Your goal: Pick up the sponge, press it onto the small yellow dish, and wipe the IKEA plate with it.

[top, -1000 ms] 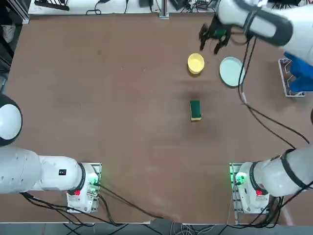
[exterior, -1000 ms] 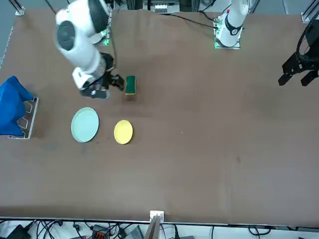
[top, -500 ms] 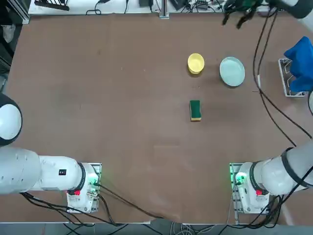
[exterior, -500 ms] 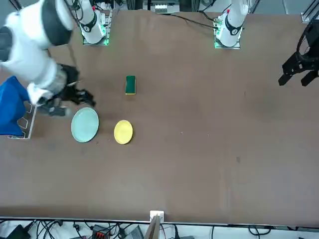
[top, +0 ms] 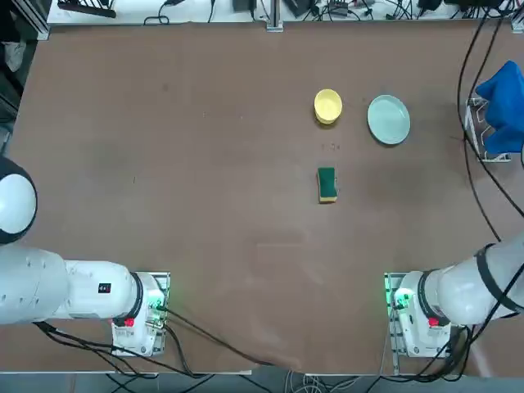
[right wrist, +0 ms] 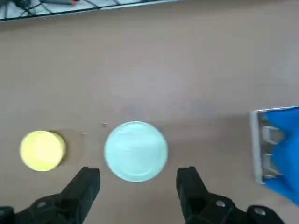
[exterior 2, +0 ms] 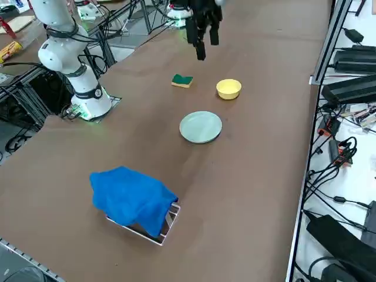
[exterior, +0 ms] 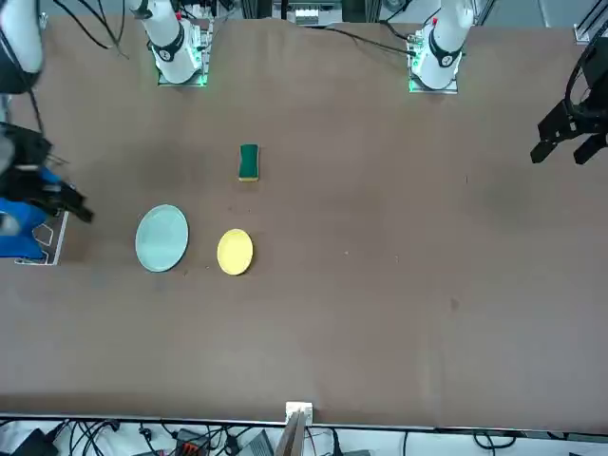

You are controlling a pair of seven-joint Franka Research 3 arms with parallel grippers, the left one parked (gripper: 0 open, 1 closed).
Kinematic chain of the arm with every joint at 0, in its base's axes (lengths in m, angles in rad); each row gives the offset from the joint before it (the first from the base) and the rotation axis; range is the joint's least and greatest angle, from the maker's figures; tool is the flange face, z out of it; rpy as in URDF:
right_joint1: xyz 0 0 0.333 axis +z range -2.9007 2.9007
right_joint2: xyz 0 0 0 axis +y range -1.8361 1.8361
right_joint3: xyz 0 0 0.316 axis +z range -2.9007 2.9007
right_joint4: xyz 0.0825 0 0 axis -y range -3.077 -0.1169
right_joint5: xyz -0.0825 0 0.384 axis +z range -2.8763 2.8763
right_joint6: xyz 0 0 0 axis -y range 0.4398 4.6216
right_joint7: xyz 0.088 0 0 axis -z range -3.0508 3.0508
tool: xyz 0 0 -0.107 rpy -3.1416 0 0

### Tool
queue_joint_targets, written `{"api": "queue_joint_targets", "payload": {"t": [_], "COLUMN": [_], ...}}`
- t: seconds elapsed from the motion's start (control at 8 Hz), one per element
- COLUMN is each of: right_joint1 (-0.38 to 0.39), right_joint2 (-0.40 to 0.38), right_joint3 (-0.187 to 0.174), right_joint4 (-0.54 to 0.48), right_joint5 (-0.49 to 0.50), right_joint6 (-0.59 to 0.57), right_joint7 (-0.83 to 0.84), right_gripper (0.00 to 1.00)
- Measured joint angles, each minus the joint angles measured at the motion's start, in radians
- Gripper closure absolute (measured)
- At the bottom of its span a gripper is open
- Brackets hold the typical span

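- Right pincer [right wrist: 138, 184]: fingers spread wide, empty, high over the counter [top: 164, 164], above the IKEA plate [top: 388, 119].
- Sponge [top: 327, 184]: flat on the counter, green side up, well apart from the pincer, on the robot's side of the small yellow dish [top: 327, 106].
- Its long axis runs toward the robot's base; the fingers would need to close across the short sides.

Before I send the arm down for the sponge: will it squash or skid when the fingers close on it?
The sponge looks like soft yellow foam under a green scouring layer, so it will probably compress in a pinch. It lies flat and alone on the table, likely light enough to slide if nudged sideways. The right gripper is open, high above the IKEA plate.
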Motion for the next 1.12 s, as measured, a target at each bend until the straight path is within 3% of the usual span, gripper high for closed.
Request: {"api": "queue_joint_targets", "payload": {"t": [0.25,0.62,0.75,1.0,1.12], "right_joint1": [0.009,0.006,-0.013,-0.12,-0.15], "right_joint2": [-0.004,-0.012,-0.012,-0.013,-0.013], "right_joint3": [0.007,0.011,0.032,0.132,0.156], "right_joint4": [0.113,0.135,0.132,0.132,0.13], "right_joint5": [-0.027,0.023,0.024,0.024,0.024], "right_joint6": [-0.137,-0.221,-0.226,-0.228,-0.229], "right_joint7": [0.0,0.003,0.005,0.006,0.006], "right_gripper": [0.0,0.0,0.0,0.0,0.0]}}
